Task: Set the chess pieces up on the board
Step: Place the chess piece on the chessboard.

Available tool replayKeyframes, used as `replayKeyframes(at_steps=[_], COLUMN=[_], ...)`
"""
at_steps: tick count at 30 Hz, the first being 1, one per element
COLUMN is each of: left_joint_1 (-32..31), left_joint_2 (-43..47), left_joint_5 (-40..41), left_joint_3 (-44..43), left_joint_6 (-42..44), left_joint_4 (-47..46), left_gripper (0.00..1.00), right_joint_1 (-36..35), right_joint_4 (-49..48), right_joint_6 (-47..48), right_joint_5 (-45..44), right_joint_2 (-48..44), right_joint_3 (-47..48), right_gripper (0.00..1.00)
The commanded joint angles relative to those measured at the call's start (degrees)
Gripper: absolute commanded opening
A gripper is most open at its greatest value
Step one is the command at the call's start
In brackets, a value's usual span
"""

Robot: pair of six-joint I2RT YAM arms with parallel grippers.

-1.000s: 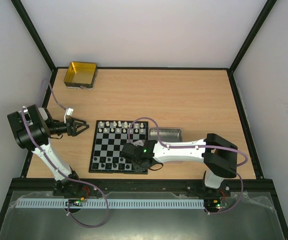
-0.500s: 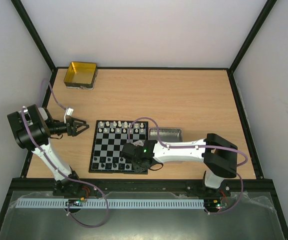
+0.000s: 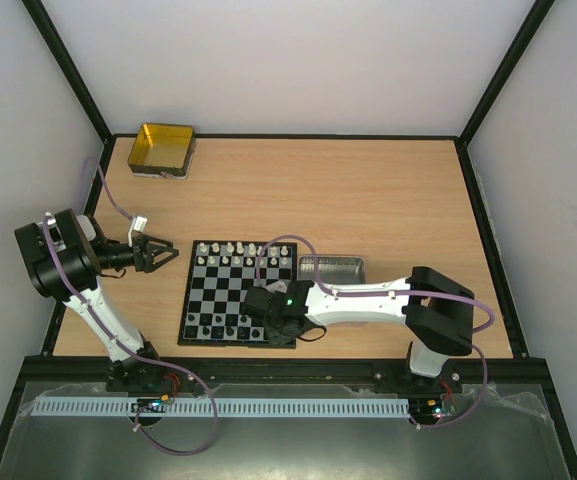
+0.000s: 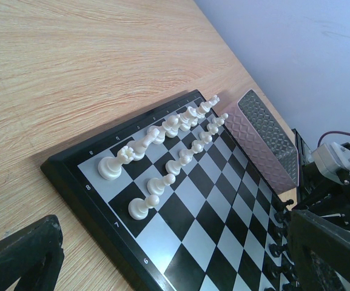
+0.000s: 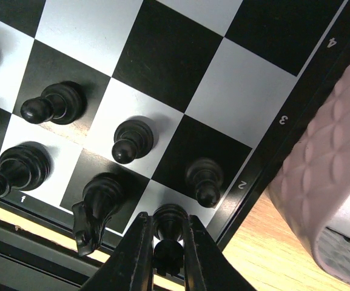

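Observation:
The board (image 3: 220,291) lies at the near middle of the table. White chess pieces (image 3: 238,254) fill its two far rows, and they show side-on in the left wrist view (image 4: 162,130). Black pieces (image 3: 216,324) stand along its near rows. My right gripper (image 3: 279,329) is low over the near right corner. In its wrist view its fingers (image 5: 139,254) hug a black rook (image 5: 170,225) standing on the corner square, and the gripper (image 5: 165,244) is starting to open. A black knight (image 5: 99,206) and pawn (image 5: 202,179) stand beside it. My left gripper (image 3: 167,255) hovers open left of the board, holding nothing.
A silver-grey tray (image 3: 331,266) sits against the board's right edge and looms close in the right wrist view (image 5: 326,176). A gold-yellow tin (image 3: 163,150) stands at the far left corner. Black frame rails border the table.

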State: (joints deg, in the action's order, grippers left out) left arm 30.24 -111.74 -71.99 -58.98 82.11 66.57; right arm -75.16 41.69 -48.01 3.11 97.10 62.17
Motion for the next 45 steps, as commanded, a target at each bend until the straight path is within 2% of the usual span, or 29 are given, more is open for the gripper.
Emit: replayKeyframes(at_steps=[1,16,45], left_joint_1=[0.26,0.26,0.04], left_joint_2=[-0.28,-0.31,-0.24], left_joint_5=[-1.89,-2.0,-1.78], left_joint_3=[-0.61,-0.69,-0.51], left_joint_6=[2.61,2.44,1.1], left_joint_4=[0.26,0.14,-0.93], left_gripper=[1.0,1.0,1.0], right_joint_1=[-0.47,-0.47,-0.46], right_joint_4=[0.67,0.13,3.73], right_joint_6=[-0.03,-0.56,-2.83], right_joint_5=[-0.3,-0.39,-5.33], right_joint_2=[0.75,0.36,-5.05], right_joint_3=[-0.03,-0.2,1.23], right_gripper=[0.12,0.22,0.23])
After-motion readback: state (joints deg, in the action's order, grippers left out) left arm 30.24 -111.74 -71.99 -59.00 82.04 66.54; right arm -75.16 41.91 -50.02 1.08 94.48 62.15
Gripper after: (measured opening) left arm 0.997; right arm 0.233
